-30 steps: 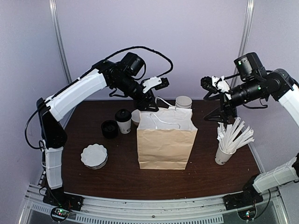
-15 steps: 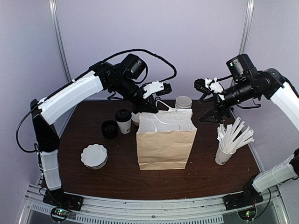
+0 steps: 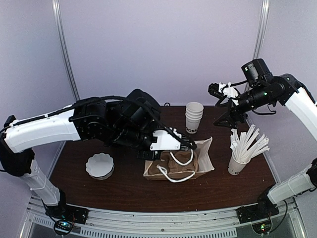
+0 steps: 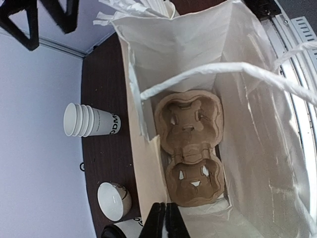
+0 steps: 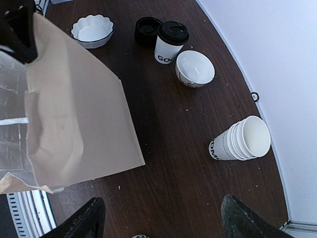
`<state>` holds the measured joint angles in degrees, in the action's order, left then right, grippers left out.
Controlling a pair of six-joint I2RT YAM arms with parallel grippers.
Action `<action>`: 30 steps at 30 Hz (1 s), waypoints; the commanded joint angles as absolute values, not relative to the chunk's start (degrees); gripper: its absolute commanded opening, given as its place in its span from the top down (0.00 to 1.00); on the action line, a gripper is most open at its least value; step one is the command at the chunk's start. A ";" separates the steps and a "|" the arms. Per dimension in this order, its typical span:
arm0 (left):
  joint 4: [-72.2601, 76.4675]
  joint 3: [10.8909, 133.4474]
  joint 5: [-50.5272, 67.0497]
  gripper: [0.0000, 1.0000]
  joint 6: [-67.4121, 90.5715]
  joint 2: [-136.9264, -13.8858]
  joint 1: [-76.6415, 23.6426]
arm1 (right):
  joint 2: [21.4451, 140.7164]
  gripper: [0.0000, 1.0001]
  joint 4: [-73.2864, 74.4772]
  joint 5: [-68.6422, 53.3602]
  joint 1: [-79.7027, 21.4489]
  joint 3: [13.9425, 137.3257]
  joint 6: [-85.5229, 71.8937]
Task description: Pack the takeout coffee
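Top external leaves us blind to the cup itself: the left arm sprawls over the middle of the table (image 3: 223, 191), and we see the paper bag (image 3: 203, 157) slumped beneath it, handles spilling toward the near edge. Right wrist fills that gap. It shows the takeout coffee (image 5: 170, 42) upright with its black lid on, standing on the wood beside a loose black lid (image 5: 147, 29) and an open white cup (image 5: 194, 68), apart from the bag and in nobody's grip. Left wrist looks into the bag, where a pulp cup carrier (image 4: 190, 158) lies at the bottom and a white handle (image 4: 213, 74) crosses the mouth. The left gripper (image 4: 166, 220) is closed tight, pinching the bag's rim as far as we can judge. The right gripper (image 5: 162, 210) hangs high with its jaws spread wide and nothing between them. We worry that the thin paper slips or tears from that pinch and the bag flops shut, that the tilt lets the carrier slide off its seat, and that the handle snags the cup going in. A reach for the coffee could also clip the stack of cups (image 5: 242, 140) nearby.
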<state>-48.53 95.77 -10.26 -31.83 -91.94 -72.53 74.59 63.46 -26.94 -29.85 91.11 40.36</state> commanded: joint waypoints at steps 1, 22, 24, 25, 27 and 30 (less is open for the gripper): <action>-46.06 93.17 -16.94 1.00 -29.71 -90.04 -79.03 | 73.57 0.16 62.58 -25.77 -27.70 90.79 40.30; -50.25 93.41 -26.12 1.00 -24.30 -89.91 -88.05 | 74.48 0.16 63.19 -28.16 -26.09 90.54 39.99; -49.60 93.76 -26.33 1.00 -24.43 -90.00 -87.01 | 74.17 0.16 63.37 -28.26 -26.10 90.37 40.15; -49.27 94.21 -26.24 1.00 -24.42 -89.96 -86.29 | 73.99 0.17 63.77 -28.55 -26.09 90.62 40.32; -48.79 95.67 -25.02 1.00 -23.83 -89.91 -83.33 | 73.65 0.18 65.02 -29.45 -26.12 91.84 40.73; -49.70 100.32 -21.50 1.00 -22.45 -90.00 -77.81 | 73.15 0.20 68.08 -31.69 -26.10 95.26 41.90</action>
<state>-50.96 94.37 -23.68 -24.43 -91.00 -84.14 74.59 64.42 -28.23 -26.57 90.91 40.77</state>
